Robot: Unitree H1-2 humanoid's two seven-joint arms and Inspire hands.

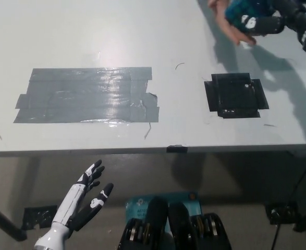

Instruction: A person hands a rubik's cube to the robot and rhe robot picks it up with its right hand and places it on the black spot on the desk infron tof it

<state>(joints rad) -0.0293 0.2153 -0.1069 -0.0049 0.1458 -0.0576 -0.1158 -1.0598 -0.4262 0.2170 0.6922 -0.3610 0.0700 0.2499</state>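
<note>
The rubik's cube point(240, 10), showing blue faces, is at the top right edge of the head view, above the far part of the desk. My black right hand point(268, 21) is wrapped around it from the right, fingers closed on it. A person's hand point(236, 33) lies open under and to the left of the cube, touching it. The black spot point(236, 95), a square of black tape, lies on the desk below and nearer to me, with nothing on it. My white left hand point(83, 201) rests open below the desk's front edge at lower left.
A wide patch of grey tape point(87, 95) covers the left middle of the white desk point(184, 130). The desk's front edge point(142, 151) runs across the picture. A small piece of black tape is stuck on that edge.
</note>
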